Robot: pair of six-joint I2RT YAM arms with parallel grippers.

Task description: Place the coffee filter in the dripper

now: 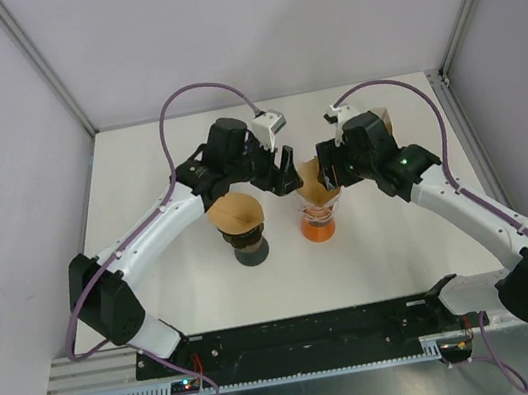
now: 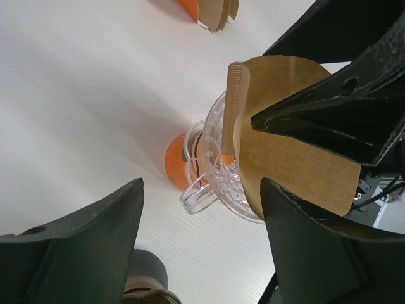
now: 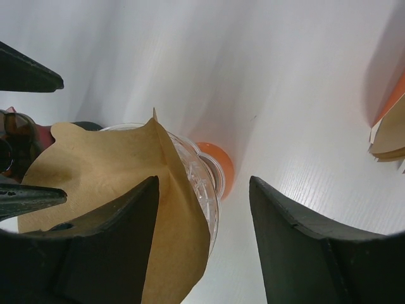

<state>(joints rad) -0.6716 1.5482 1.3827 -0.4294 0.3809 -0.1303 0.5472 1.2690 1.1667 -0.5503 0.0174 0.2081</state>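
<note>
You have the filter half inside the dripper, centre frame, not yet seated; left pincer and right pincer both spread.

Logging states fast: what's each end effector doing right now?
Left end effector: open, empty.
Right end effector: open, coffee filter beside one finger, unclamped.

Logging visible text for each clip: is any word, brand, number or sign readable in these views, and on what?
None can be read in any view.
The coffee filter, the clear dripper, the orange base under it and the table show no print.
The small board on the front rail is too small to tell.
</note>
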